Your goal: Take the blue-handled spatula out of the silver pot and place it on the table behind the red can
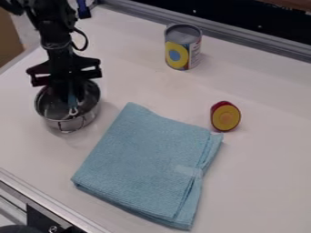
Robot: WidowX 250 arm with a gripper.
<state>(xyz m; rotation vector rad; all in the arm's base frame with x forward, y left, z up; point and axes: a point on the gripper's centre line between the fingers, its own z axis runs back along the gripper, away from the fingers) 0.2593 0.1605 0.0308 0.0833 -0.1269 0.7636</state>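
The black metal gripper (70, 94), whether spread or closed unclear, hangs over a round, shiny steel pot (68, 124) on the white table (261, 182), near folded, textured blue cloth (146, 164).

Black robot arm (56, 34) showing jointed segments, thin black cable (86, 42) looping out, black gripper (68, 93) flaring into angular side pieces

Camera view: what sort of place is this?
Probably a robotics lab workbench: a robot gripper at a metal pot, and a white tabletop edged with metal rails.
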